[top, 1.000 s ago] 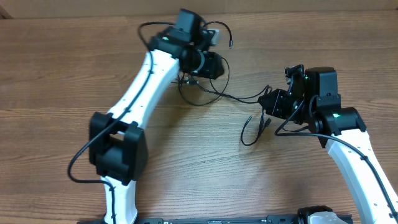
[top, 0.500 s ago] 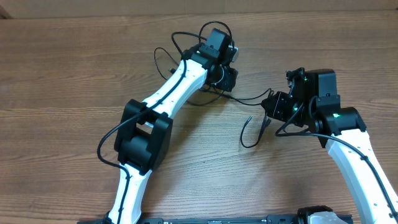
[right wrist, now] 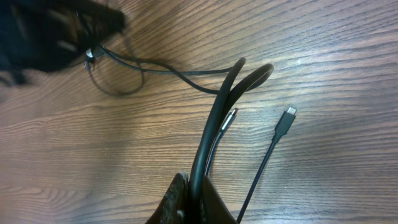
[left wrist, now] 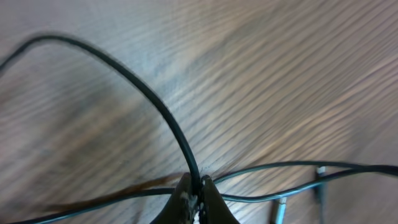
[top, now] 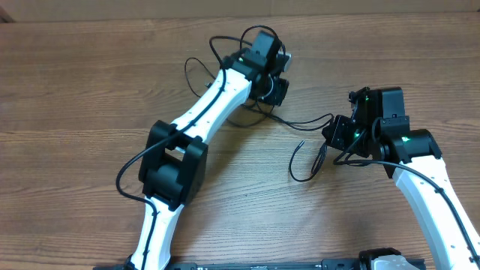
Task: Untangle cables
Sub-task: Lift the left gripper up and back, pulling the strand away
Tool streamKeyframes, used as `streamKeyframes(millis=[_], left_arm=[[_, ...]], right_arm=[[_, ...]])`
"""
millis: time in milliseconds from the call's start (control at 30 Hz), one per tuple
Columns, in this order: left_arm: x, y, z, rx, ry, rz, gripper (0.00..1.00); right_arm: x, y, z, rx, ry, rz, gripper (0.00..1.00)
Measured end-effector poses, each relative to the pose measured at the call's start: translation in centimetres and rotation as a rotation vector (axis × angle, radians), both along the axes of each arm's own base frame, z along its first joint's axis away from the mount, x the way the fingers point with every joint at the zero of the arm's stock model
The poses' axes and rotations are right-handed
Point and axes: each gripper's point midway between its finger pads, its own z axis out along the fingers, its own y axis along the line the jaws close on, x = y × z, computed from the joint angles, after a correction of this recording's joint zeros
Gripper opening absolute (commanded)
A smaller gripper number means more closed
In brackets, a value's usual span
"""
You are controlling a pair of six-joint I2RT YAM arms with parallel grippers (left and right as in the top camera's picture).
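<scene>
On grained wood [top: 75, 90], thin looping cables [right wrist: 219, 99].

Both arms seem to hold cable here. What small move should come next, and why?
Probably ease the left end effector a little further from the right end effector. Each is pinched shut on the cables, and the strand between them hangs slack, with loops crossing.

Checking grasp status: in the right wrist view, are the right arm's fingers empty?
No, a black cable is pinched between the right fingers and loops away over the wooden table.
</scene>
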Motion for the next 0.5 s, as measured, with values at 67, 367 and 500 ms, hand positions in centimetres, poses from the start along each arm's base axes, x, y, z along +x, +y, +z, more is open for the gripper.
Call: streamKeyframes(millis=[67,367,500], left_arm=[[1.1,0.5,3.6,-0.037,-0.052,0.016,0.04],[2.4,9.6,30.2,-0.318,-0.539,0.132,0.04],[-0.8,15.2,39.1,-0.382,-0.735,0.187,0.04]], right_arm=[[0.0,0.0,0.0,-0.002,0.001,-0.002,0.04],[0.0,-0.1,0.0,-0.003,0.000,-0.002,0.04],[0.0,-0.1,0.0,-0.006,0.001,-0.004,0.04]])
